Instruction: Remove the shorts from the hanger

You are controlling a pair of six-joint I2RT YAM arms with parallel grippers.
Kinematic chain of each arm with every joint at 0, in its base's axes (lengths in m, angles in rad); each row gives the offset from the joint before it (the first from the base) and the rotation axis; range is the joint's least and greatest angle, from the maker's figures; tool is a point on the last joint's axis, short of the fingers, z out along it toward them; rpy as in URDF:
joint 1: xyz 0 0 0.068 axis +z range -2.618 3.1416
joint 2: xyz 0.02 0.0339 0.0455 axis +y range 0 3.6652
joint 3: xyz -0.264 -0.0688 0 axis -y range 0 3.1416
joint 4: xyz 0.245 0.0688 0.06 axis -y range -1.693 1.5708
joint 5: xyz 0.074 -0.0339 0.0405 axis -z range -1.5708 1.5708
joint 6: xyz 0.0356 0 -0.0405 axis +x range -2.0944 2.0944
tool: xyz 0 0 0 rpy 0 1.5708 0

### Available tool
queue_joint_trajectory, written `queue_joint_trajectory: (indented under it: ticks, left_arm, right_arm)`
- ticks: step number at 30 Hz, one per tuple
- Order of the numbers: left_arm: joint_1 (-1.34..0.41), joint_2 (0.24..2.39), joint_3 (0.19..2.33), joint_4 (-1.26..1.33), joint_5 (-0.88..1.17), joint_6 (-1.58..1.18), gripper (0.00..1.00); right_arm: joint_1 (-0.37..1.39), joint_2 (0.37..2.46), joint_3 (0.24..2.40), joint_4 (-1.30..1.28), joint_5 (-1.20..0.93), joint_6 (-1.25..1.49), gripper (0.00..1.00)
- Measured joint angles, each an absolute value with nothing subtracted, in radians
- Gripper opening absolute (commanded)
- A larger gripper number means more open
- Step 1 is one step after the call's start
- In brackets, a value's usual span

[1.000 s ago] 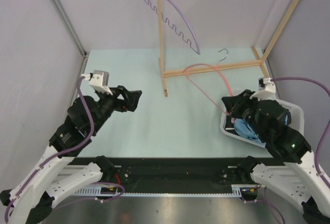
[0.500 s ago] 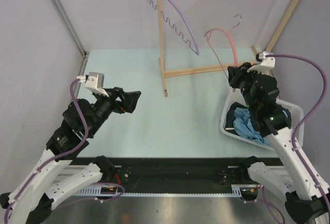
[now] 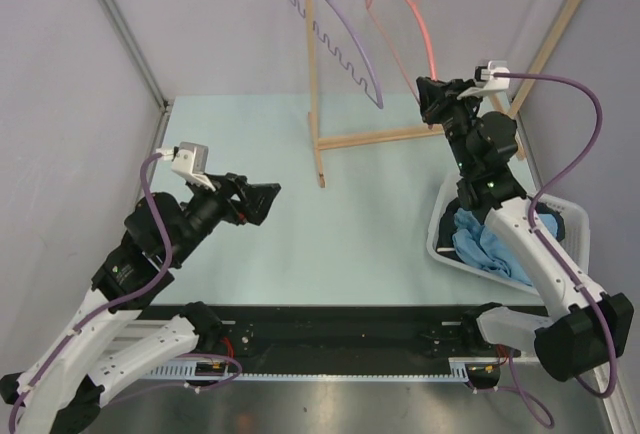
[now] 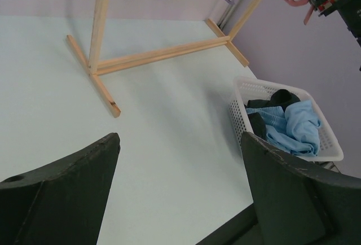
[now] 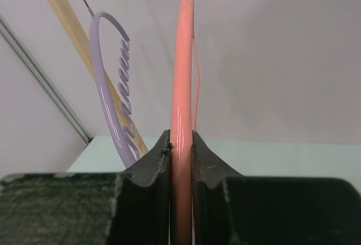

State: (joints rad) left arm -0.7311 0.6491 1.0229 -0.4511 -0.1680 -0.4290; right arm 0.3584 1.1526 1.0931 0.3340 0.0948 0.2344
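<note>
From above, the right end effector point(image 3: 432, 94) is raised beside the wooden rack point(image 3: 312, 74), clamped on the lower end of the bare pink hanger point(image 3: 400, 4). The hanger's hook reaches the top edge of the view, and I cannot tell whether it is on the rail. A purple hanger point(image 3: 340, 39) hangs just left of it. The light blue shorts point(image 3: 485, 244) lie bunched in the white basket point(image 3: 437, 244) at the desk's point(image 3: 340, 224) right side. The left end effector point(image 3: 262, 199) hovers over the left half, jaws apart and holding nothing.

Left wrist: two dark fingers point(image 4: 62, 200) stand wide apart above bare desk. The black shorts point(image 4: 279, 98) sit in the basket, touching the blue pair.

Right wrist: both fingers point(image 5: 144, 188) press on the pink bar, with the purple hanger to its left.
</note>
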Motion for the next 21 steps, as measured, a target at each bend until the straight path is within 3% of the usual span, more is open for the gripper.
queue_joint_trajectory:
  ticks: [21]
  left_arm:
    - [-0.731,0.645,1.023,-0.459,-0.149,-0.418,0.93]
  right_arm:
    - [0.364,1.399,1.271,0.477,-0.027,0.301,0.00]
